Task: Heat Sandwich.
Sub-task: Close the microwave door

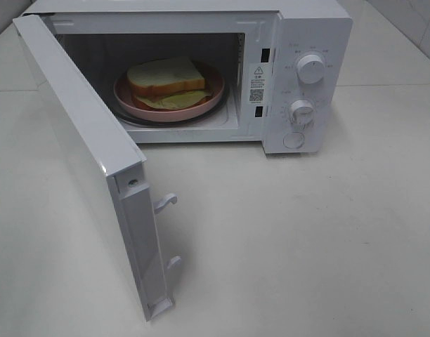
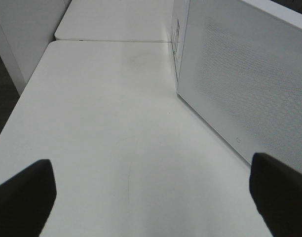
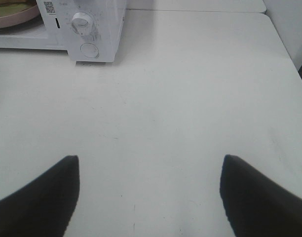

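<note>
The sandwich, white bread with a yellowish filling, lies on a round pink plate inside the white microwave. The microwave door stands swung wide open toward the front left. Neither arm shows in the high view. In the left wrist view my left gripper is open over bare table, with the door's perforated outer face beside it. My right gripper is open too, above the table in front of the microwave's control panel. A sliver of the pink plate shows there.
Two round dials and a button sit on the microwave's right panel. The white table spreads in front. A table seam and the table's side edge show in the left wrist view.
</note>
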